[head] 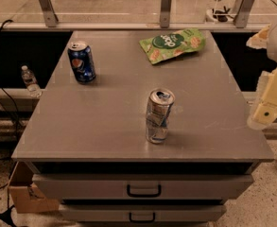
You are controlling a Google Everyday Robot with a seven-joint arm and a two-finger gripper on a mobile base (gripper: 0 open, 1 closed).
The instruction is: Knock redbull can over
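While it stood upright on the grey table (81, 126), the redbull can (159, 116) occupied a spot near the front edge, slightly right of centre, with its opened top facing the camera. Its silver body, marked with blue patches, was pinched at the waist; no brand wording on it could be read. Well apart from it, toward the back left of the tabletop, stood a dark blue can (82, 62), also upright, bearing a round red-white-blue logo. At the back, right of centre, lay a green snack bag (172, 45) flat on the surface, printed with a dark green roundel and white lettering too small to make out, beside pictures of pale round crisps. The gripper (263, 117), cream-coloured, hung past the right edge of the table, level with the redbull can and well clear of it; it was open. Below the tabletop were two drawers, the upper drawer (143, 187) carrying a dark handle. A clear water bottle (30, 81) stood on a ledge left of the table.
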